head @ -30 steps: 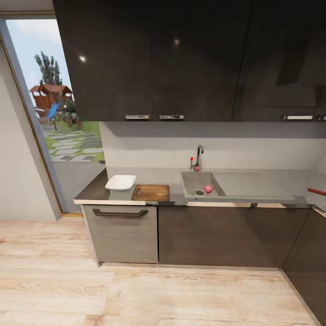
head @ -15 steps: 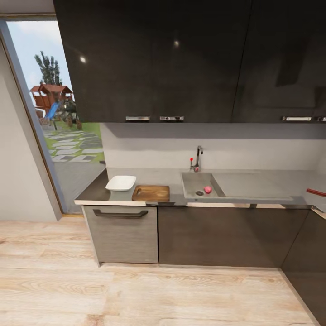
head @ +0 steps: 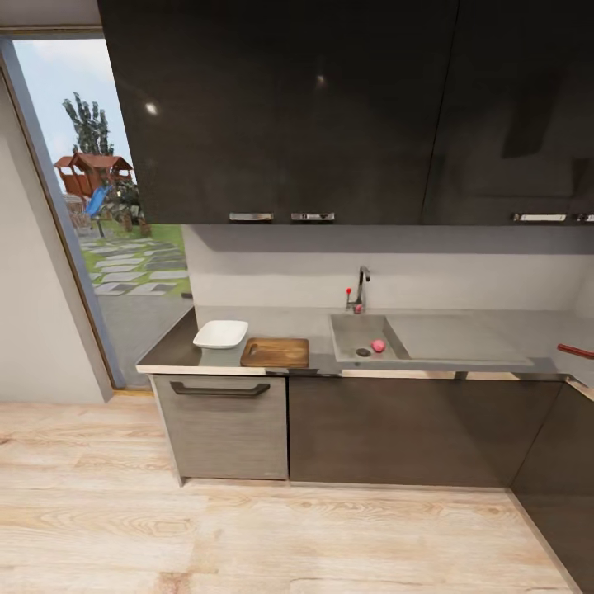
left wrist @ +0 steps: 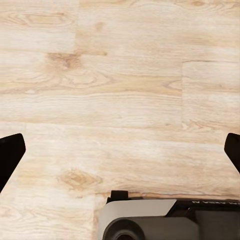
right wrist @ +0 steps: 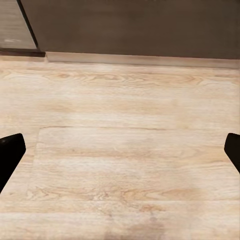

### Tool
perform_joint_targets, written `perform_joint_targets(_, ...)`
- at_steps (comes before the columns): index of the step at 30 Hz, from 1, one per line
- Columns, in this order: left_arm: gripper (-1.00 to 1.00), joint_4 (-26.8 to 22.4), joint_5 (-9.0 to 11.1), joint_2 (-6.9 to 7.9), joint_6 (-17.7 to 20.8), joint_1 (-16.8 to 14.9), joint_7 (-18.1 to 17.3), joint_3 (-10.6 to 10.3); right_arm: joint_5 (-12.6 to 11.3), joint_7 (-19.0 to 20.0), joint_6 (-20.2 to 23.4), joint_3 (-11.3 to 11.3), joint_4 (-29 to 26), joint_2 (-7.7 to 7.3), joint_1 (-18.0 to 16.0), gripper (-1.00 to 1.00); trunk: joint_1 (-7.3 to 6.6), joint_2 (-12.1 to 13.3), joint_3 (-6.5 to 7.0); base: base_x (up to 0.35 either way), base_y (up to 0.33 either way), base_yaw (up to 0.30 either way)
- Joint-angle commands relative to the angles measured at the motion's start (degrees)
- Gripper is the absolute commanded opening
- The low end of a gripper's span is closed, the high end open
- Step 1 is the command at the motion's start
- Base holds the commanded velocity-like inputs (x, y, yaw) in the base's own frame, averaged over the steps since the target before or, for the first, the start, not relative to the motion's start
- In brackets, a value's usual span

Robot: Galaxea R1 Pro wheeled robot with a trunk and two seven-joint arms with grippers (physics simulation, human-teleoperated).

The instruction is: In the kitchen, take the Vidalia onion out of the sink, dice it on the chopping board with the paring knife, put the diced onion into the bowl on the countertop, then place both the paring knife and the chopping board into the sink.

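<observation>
The small pinkish-red Vidalia onion (head: 378, 346) lies in the grey sink (head: 351, 330), beside the drain, under a chrome tap (head: 361, 285) with a red knob. Left of the sink, the brown chopping board (head: 275, 352) lies flat on the grey countertop (head: 470, 330). The white square bowl (head: 220, 333) stands just left of the board. At the far right of the counter, the red handle of the paring knife (head: 575, 351) shows; its blade is cut off by the picture's edge. My left gripper (left wrist: 120, 155) and right gripper (right wrist: 120, 150) both hang open over the wooden floor, holding nothing.
Dark wall cabinets (head: 330, 107) hang above the counter, and dark base cabinets with a black-handled drawer front (head: 220, 388) stand below. A glass door (head: 107, 214) is at the left. Light wood floor (head: 247, 528) lies between me and the cabinets. My own base (left wrist: 165, 220) shows under the left gripper.
The head view has drifted by a pixel or two. Nothing on the counter or in the sink has moved.
</observation>
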Motion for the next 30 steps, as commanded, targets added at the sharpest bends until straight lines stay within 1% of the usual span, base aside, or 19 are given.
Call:
perform_joint_targets(1, 1.0, -0.06, 0.16, 0.0, -0.08, 0.04, 0.02, 0.01, 0.04, -0.17, -0.16, 0.04, 0.04, 0.0, -0.01, 1.0, 0.02, -0.02, 0.0, 0.0, 0.0, 0.0)
perform_joint_targets(24, 1.0, -0.44, 0.16, 0.08, -0.49, 0.04, -0.01, -0.04, 0.04, -0.17, -0.16, 0.0, 0.04, 0.0, -0.01, 1.0, 0.02, -0.02, 0.0, 0.0, 0.0, 0.0)
perform_joint_targets(27, 1.0, -0.53, 0.16, 0.1, -2.0, 0.04, -0.07, -0.08, 0.04, -0.22, -0.16, -0.02, 0.04, 0.0, -0.01, 1.0, 0.02, -0.02, 0.0, 0.0, 0.0, 0.0)
perform_joint_targets(30, 1.0, -0.41, 0.16, 0.18, -6.19, 0.04, 0.06, -0.15, 0.04, -0.25, -0.17, -0.03, 0.04, 0.0, 0.0, 1.0, 0.02, -0.02, 0.0, 0.0, 0.0, 0.0)
